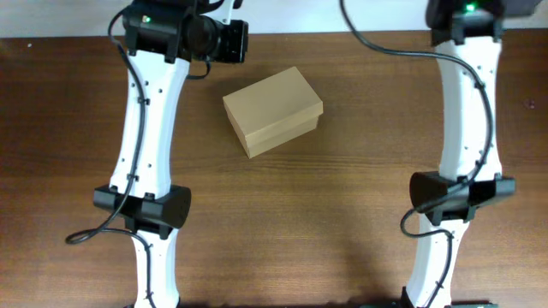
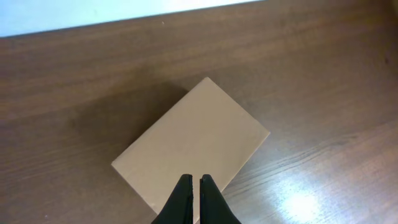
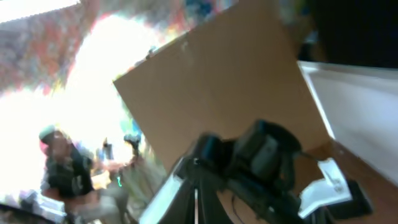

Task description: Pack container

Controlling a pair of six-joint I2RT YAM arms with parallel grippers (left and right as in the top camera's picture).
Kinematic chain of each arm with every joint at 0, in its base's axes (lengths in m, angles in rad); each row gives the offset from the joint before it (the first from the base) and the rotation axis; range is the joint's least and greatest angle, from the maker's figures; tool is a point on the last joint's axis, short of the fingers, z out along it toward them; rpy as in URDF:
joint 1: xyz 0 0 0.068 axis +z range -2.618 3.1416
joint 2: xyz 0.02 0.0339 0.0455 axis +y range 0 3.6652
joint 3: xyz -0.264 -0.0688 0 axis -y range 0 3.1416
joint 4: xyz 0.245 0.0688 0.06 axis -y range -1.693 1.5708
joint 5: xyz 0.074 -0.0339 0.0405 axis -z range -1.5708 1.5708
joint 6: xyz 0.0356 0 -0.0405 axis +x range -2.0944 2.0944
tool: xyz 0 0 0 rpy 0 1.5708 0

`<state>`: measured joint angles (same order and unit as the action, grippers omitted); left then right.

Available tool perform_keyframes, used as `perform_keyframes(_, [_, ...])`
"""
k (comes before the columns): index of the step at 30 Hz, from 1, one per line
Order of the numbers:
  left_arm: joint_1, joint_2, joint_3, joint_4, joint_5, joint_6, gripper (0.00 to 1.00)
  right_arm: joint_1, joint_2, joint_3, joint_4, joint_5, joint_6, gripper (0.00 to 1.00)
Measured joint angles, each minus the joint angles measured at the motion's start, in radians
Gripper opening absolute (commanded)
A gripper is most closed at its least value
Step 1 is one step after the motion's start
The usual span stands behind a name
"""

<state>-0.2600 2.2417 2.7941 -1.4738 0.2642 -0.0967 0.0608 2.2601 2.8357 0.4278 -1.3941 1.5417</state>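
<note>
The container (image 1: 273,110) is a plain tan cardboard box with its flap lid down, lying at an angle on the brown table, mid-back in the overhead view. In the left wrist view the container (image 2: 193,146) fills the centre. My left gripper (image 2: 194,179) hovers over its near edge, black fingers pressed together with nothing between them. In the blurred right wrist view my right gripper (image 3: 196,190) is raised and aimed away from the table, with only a hairline slit between its fingers and nothing in them. The container is not seen there.
The left arm's white links (image 1: 145,128) run down the left side and the right arm's (image 1: 458,154) down the right. The table's far edge meets a pale wall (image 2: 93,12). A tan panel (image 3: 217,87) and a dark arm joint (image 3: 264,155) appear in the right wrist view.
</note>
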Motion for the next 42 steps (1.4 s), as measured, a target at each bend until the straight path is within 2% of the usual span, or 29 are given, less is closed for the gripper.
perform_keyframes(1, [0.001, -0.003, 0.000, 0.000, -0.004, 0.000, 0.05, 0.000, -0.006, 0.023, -0.114, 0.019, -0.046, 0.04])
perform_keyframes(4, [0.002, -0.009, 0.000, 0.000, -0.011, 0.000, 0.05, -0.002, -0.022, 0.113, -0.614, 0.100, -0.288, 0.04])
perform_keyframes(6, [0.001, -0.009, 0.000, -0.001, -0.016, 0.000, 0.06, -0.002, -0.023, 0.156, -0.867, 0.163, -0.457, 0.04])
perform_keyframes(12, [0.001, -0.009, 0.001, -0.047, -0.079, 0.000, 0.06, -0.001, -0.023, 0.190, -1.320, 0.308, -0.816, 0.04])
perform_keyframes(14, [0.002, -0.009, 0.001, -0.062, -0.097, 0.002, 0.06, 0.007, -0.023, 0.194, -1.502, 0.397, -0.933, 0.04])
perform_keyframes(18, [0.001, -0.009, 0.001, -0.082, -0.119, 0.003, 0.06, 0.051, -0.023, 0.194, -1.736, 0.610, -1.117, 0.04])
perform_keyframes(24, [0.002, -0.009, 0.000, -0.128, -0.169, 0.003, 0.05, 0.171, -0.023, 0.182, -1.904, 0.931, -1.286, 0.04])
perform_keyframes(28, [0.001, -0.010, -0.009, -0.132, -0.187, 0.003, 0.05, 0.223, -0.024, 0.085, -1.949, 1.069, -1.337, 0.04])
perform_keyframes(35, [0.002, -0.011, -0.130, -0.102, -0.230, -0.001, 0.05, 0.230, -0.021, -0.198, -1.957, 1.166, -1.381, 0.04])
perform_keyframes(42, [0.002, -0.011, -0.365, -0.023, -0.254, -0.002, 0.06, 0.230, -0.021, -0.440, -1.864, 1.188, -1.393, 0.04])
